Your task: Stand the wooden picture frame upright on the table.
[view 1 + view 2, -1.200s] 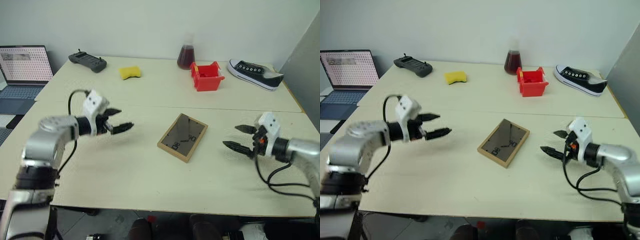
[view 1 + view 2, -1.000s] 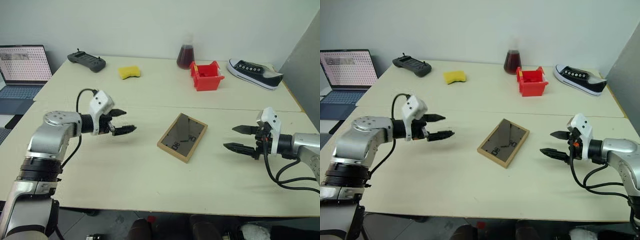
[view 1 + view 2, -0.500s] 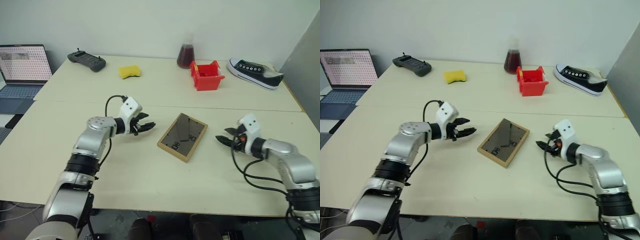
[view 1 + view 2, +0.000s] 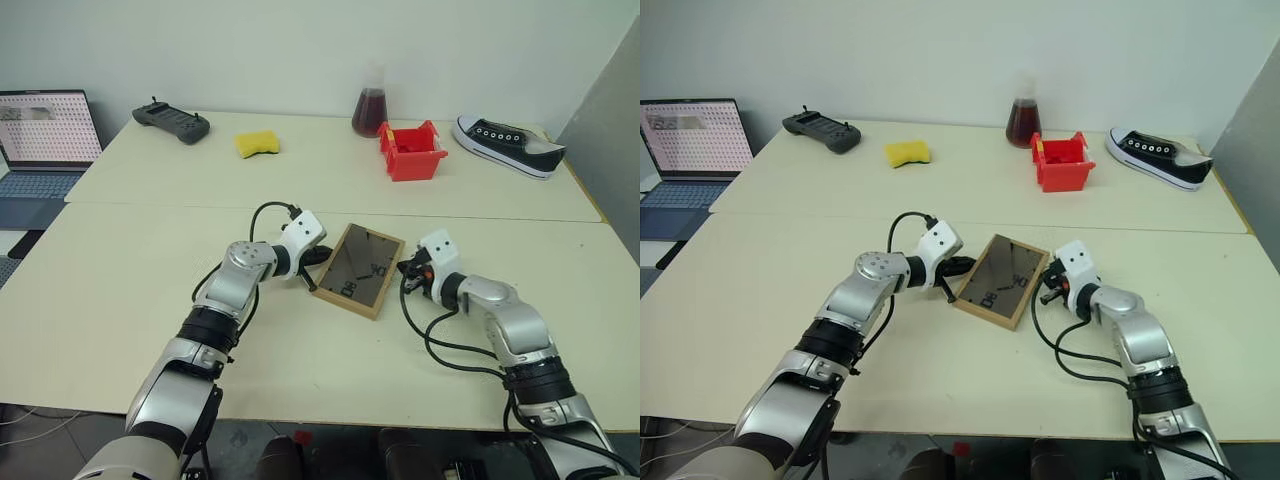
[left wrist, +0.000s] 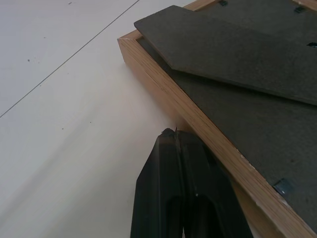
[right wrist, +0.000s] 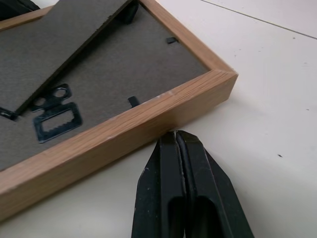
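Your wooden picture frame (image 4: 358, 269) lies flat on the table (image 4: 150, 300), back side up, close to the middle and just on your side of the seam (image 4: 150, 206) between the two slabs. You can see its dark back panel (image 6: 74, 74) with a small metal hanger (image 6: 52, 116) on it.

Your left tool (image 5: 174, 136) is closed, its two black fingers pressed together. Its tip touches the frame's left wooden edge. Your right tool (image 6: 176, 136) is closed too, with its tip right at the frame's right wooden edge, near a corner. Neither tool is gripping anything.

Along the far edge of the table you have a black controller (image 4: 172, 122), a yellow sponge (image 4: 257, 145), a flask of dark liquid (image 4: 369, 108), a red bin (image 4: 412, 151) and a black shoe (image 4: 510, 146). An open laptop (image 4: 45, 140) sits off the table's far left corner.
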You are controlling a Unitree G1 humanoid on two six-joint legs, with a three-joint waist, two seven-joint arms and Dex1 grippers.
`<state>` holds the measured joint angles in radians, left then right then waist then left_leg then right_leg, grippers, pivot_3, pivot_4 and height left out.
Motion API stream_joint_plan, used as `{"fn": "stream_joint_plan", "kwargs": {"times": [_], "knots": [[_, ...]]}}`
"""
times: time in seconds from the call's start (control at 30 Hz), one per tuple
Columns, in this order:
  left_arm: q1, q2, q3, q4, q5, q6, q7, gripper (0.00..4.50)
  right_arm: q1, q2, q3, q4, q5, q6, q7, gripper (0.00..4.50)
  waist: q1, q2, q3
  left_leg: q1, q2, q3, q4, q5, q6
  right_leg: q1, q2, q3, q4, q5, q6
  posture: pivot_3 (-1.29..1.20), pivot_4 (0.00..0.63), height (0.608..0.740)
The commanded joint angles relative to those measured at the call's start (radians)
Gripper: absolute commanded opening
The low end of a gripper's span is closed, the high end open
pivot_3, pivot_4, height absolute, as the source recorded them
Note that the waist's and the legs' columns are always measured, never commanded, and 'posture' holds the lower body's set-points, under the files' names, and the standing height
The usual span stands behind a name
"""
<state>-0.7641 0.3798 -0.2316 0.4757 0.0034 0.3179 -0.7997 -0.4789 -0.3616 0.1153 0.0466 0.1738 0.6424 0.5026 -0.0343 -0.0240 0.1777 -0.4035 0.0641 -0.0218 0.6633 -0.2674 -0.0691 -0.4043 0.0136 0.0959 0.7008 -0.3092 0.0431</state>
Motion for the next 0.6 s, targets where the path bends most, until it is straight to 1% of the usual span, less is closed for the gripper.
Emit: {"fn": "stream_joint_plan", "kwargs": {"times": [0.03,0.23,0.33,0.47,0.53,0.6], "knots": [[0.034,0.01,-0.017,-0.098,0.007,0.053,-0.02,0.04,-0.017,0.028,0.047,-0.098,0.013,0.029,0.024,0.0,-0.001,0.0,0.0,0.0,0.0,0.0,0.0,0.0,0.0,0.0,0.0,0.0,0.0,0.0,0.0,0.0,0.15,0.74],[0.188,0.151,-0.006,-0.433,-0.028,0.252,-0.099,0.04,0.012,0.001,0.137,-0.192,-0.013,0.076,0.061,0.0,-0.019,0.0,0.0,0.0,0.001,-0.001,-0.001,0.0,0.0,-0.001,0.001,0.0,0.0,0.0,0.0,0.0,0.15,0.74],[0.24,0.192,0.009,-0.563,-0.061,0.352,-0.116,0.04,0.019,-0.026,0.169,-0.205,-0.042,0.069,0.069,0.0,-0.019,0.0,0.0,0.0,0.0,-0.001,-0.001,0.0,0.0,0.0,0.0,0.0,0.001,0.0,0.0,0.0,0.15,0.74],[0.322,0.263,0.028,-0.736,-0.102,0.459,-0.131,0.04,0.021,-0.118,0.186,-0.198,-0.1,0.052,0.094,0.0,-0.012,0.0,0.0,0.0,0.0,-0.001,0.0,0.0,0.0,0.0,0.0,0.0,0.0,0.0,0.0,0.0,0.15,0.74],[0.348,0.288,0.033,-0.789,-0.123,0.495,-0.133,0.04,0.022,-0.166,0.183,-0.196,-0.119,0.038,0.112,0.0,-0.006,0.0,0.0,0.0,0.0,-0.001,0.0,0.0,0.0,0.001,0.0,-0.001,-0.001,0.0,0.0,0.0,0.15,0.74],[0.353,0.297,0.039,-0.802,-0.129,0.515,-0.116,0.04,0.023,-0.214,0.172,-0.192,-0.127,0.026,0.133,0.0,0.001,0.0,0.0,0.0,0.0,-0.001,0.0,0.0,0.0,0.001,0.0,0.0,-0.001,0.0,0.0,0.0,0.15,0.74]]}}
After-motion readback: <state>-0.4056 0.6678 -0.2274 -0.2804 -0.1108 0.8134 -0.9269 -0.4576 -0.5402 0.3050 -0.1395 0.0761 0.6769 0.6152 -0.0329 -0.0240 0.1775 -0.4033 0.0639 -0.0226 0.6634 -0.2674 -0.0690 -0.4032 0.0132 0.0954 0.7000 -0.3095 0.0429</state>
